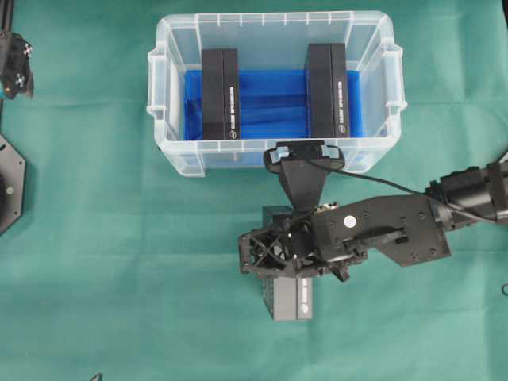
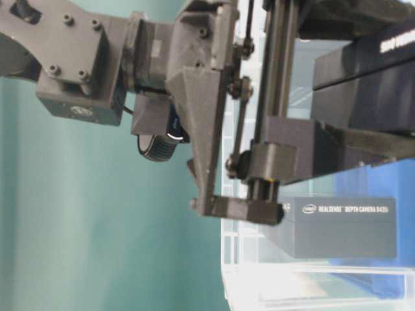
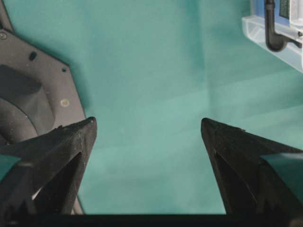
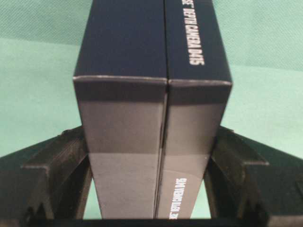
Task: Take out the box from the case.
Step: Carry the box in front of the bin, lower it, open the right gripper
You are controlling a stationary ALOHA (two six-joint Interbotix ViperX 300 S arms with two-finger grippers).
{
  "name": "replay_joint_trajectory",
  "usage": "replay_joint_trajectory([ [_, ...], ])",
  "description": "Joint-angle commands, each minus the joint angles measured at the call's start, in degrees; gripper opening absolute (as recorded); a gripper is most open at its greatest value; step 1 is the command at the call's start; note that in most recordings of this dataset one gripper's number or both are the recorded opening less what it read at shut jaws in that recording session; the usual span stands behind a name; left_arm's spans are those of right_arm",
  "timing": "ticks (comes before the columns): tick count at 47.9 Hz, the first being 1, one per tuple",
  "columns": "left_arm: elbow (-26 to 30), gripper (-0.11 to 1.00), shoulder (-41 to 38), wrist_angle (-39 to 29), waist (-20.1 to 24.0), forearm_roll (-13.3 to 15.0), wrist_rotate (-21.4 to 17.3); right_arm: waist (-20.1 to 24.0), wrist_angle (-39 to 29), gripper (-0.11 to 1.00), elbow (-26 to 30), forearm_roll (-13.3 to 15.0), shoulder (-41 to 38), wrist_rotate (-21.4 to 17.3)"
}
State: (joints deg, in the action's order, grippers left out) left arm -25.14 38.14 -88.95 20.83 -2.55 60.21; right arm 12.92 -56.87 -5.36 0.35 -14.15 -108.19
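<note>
The right gripper [image 4: 150,156] has its fingers [image 4: 61,161] flanking a dark RealSense camera box [image 4: 151,80] lying on the green cloth [image 1: 119,262] outside the case [image 1: 274,24]; whether they still clamp it is unclear. Two matching boxes [image 1: 220,94] stand inside. The left gripper [image 3: 147,130] gapes empty.

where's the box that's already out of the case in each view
Overhead: the box lies on the green cloth below the case, partly under the right hand.
Table-level: upper right, dark face with white lettering, beside the hand's fingers.
Left wrist: not in it; only a case corner at upper right.
Right wrist: centre, between the fingers.
Shared landmark: the green cloth.
</note>
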Motion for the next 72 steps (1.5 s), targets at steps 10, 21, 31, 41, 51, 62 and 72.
replay_joint_trajectory([
  [10,0.4,0.92,0.7,0.0,-0.1,-0.4,0.0,-0.1,2.4,0.89,0.1,0.0,1.7,-0.4],
  [21,0.2,0.92,1.1,0.1,-0.1,-0.4,0.0,-0.1,1.5,0.88,0.1,0.0,1.7,-0.7],
  [31,0.2,0.92,1.1,0.0,-0.1,-0.4,0.0,-0.4,1.5,0.88,0.7,0.0,2.3,-0.4],
  [41,0.2,0.92,1.1,0.0,-0.1,-0.4,-0.1,-1.4,-2.6,0.88,3.1,1.2,5.6,0.2],
  [51,0.2,0.92,1.1,0.0,-0.1,-0.4,-0.1,-1.9,-12.0,0.87,8.6,5.9,7.7,0.3],
  [62,0.3,0.92,1.1,0.0,-0.1,-0.4,-0.1,-2.0,-19.0,0.85,15.6,7.9,8.0,1.8],
  [72,0.2,0.92,1.1,0.0,-0.1,-0.4,-0.1,-2.2,-21.4,0.85,17.7,8.2,7.9,3.3],
])
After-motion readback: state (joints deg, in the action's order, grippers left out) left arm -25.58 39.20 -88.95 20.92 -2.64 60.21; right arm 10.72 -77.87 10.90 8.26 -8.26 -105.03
